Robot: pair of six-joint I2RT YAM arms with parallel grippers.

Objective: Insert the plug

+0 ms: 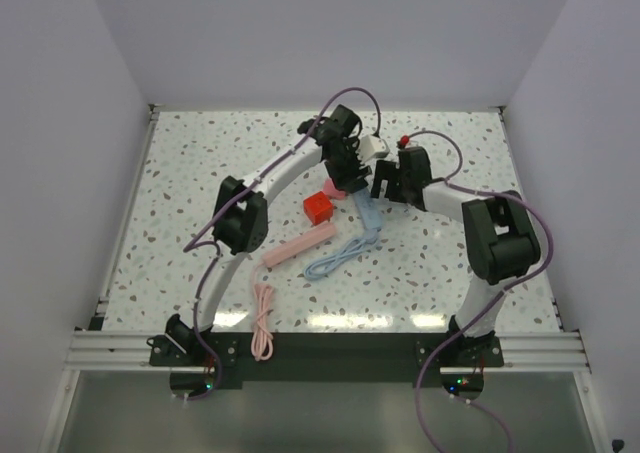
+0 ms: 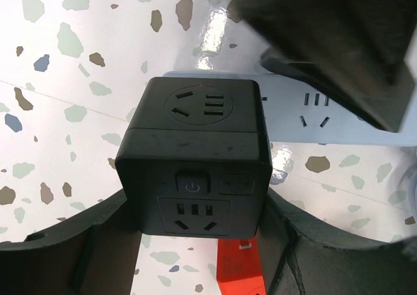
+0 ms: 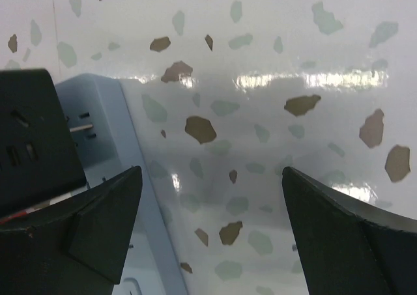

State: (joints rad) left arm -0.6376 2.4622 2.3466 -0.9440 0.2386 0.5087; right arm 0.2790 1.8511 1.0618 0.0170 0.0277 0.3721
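The plug is a black cube adapter [image 2: 195, 145] with sockets and a power button on its faces. My left gripper [image 2: 199, 210] is shut on it, one finger on each side, above the table's middle [image 1: 348, 169]. Right under the cube lies a pale blue power strip [image 2: 339, 122], also seen in the top view [image 1: 368, 213]. In the right wrist view the cube [image 3: 32, 139] sits at the left over the strip [image 3: 107, 139], with a metal pin showing between them. My right gripper [image 3: 212, 204] is open over bare table just right of the strip [image 1: 385, 185].
A red cube [image 1: 319, 207] sits just left of the strip, near my left fingers [image 2: 238, 269]. A pink power strip [image 1: 300, 245] lies nearer the bases, its pink cable [image 1: 263, 323] coiled toward the front. The blue strip's cable [image 1: 335, 258] trails forward. A white camera [image 1: 375, 145] sits on my left gripper.
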